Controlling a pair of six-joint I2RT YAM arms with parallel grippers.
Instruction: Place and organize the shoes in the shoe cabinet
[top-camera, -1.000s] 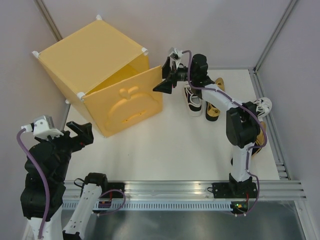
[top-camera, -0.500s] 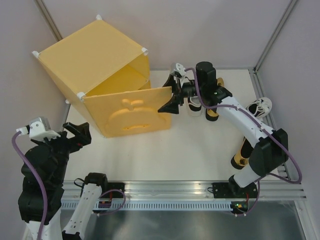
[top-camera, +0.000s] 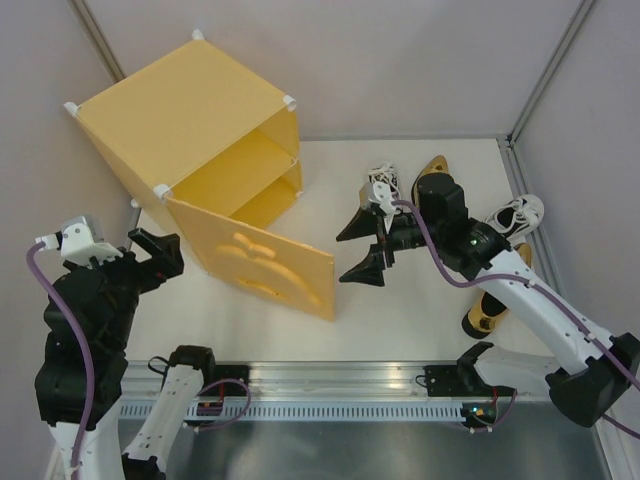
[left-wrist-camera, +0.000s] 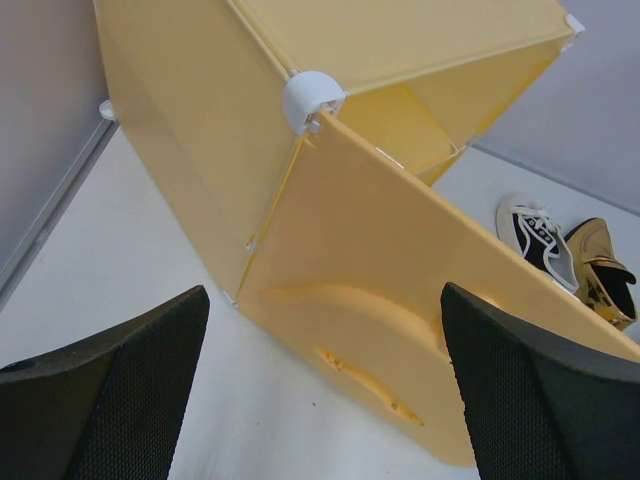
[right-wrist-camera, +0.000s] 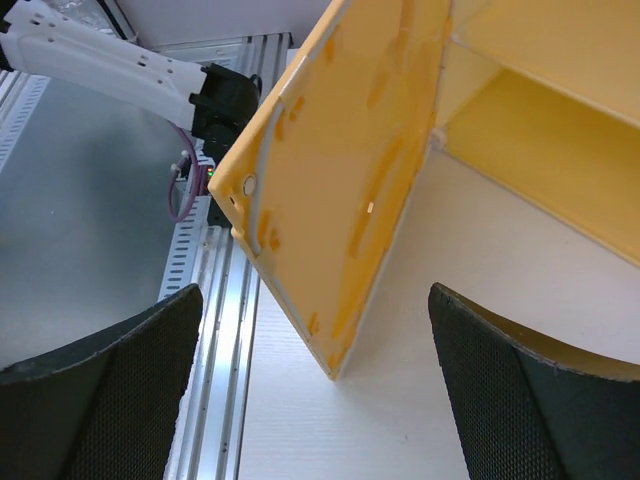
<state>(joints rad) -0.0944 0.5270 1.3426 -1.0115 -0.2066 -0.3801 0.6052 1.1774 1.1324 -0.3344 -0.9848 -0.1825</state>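
White surface (top-camera: 400, 310), grey walls (top-camera: 420, 60), large yellow plastic cube cabinet (top-camera: 180, 110) upper left, hinged door (top-camera: 265, 265) standing open, right jaws spread, empty, just right of door edge, left jaws spread, lower left, small white-and-black and gold shoes (top-camera: 522, 211) right of centre

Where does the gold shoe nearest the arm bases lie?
In the top view, the gold shoe lies on the right side, partly under the right arm, nearer the bases than the sneaker.
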